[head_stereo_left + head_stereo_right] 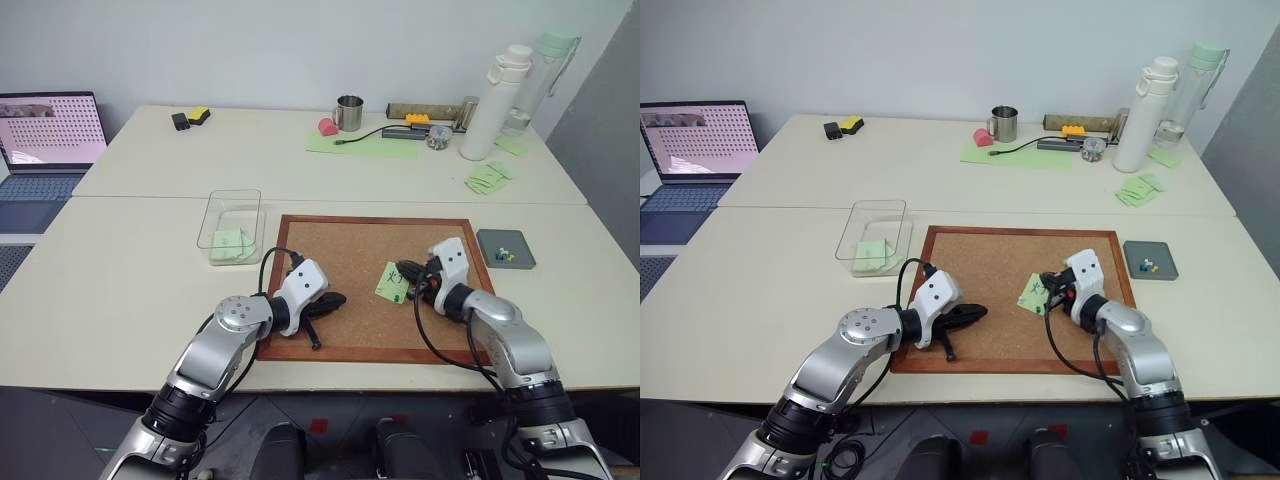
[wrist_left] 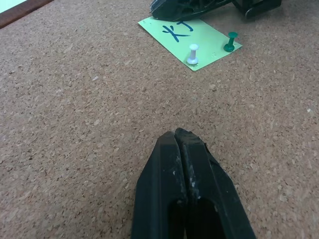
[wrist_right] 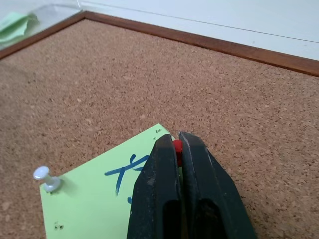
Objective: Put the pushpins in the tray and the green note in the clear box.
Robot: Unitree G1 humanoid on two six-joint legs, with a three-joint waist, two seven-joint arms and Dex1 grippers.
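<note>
Pushpins in white and green pin the green note to the corkboard a little right of its centre; the right gripper is clenched on a red pushpin at the note's corner, and the left gripper hovers clenched and empty above the corkboard's left part. The tray lies just right of the corkboard, the clear box just left. Risk: the tiny red head may slip from the gripper on extraction, or an oblique pull may tear the note.

We see a light green square paper note with blue handwritten marks, 1 white plastic pushpin, 1 green plastic pushpin, on speckled brown cork pinboard.
</note>
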